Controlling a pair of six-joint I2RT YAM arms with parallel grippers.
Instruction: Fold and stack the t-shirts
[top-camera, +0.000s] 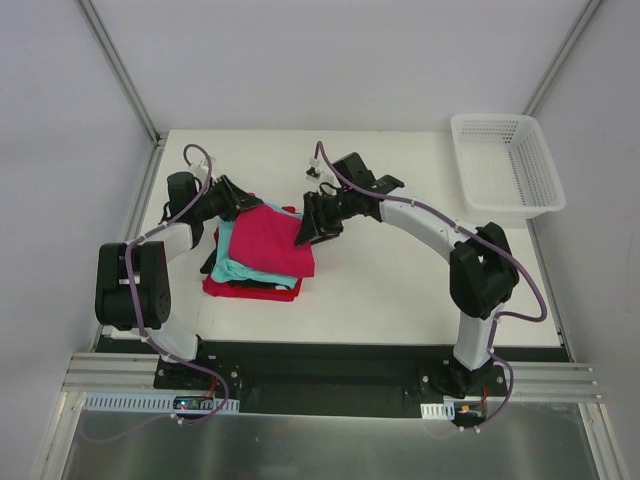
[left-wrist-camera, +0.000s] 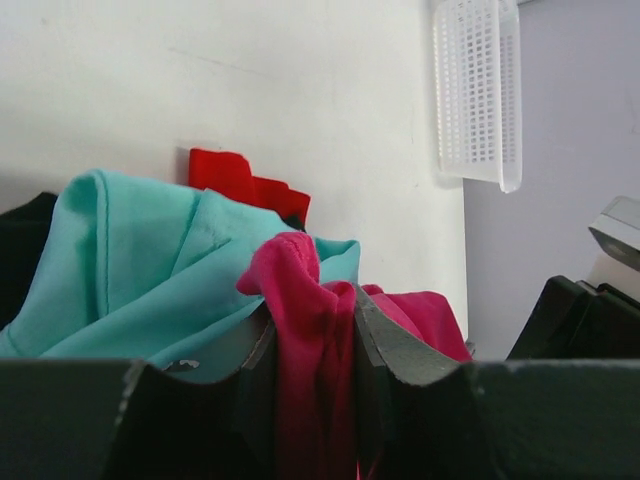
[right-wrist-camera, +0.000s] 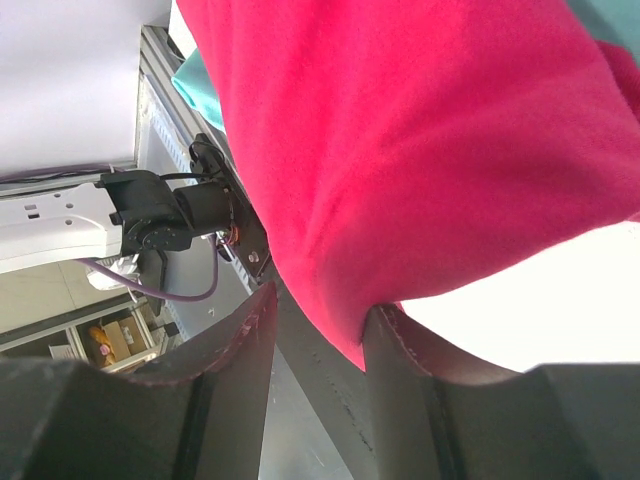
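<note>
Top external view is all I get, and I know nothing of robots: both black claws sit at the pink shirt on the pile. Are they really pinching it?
Observer: The left gripper is. Its wrist camera shows a bunch of the pink t-shirt squeezed between its fingers.
Visitor: And the right one?
Observer: On the right gripper, the shirt's edge lies between the fingertips, with a gap showing beside it. I cannot confirm a firm pinch.
Visitor: Is the left claw catching the teal one too?
Observer: No. The teal t-shirt bulges just outside one finger, not between them.
</note>
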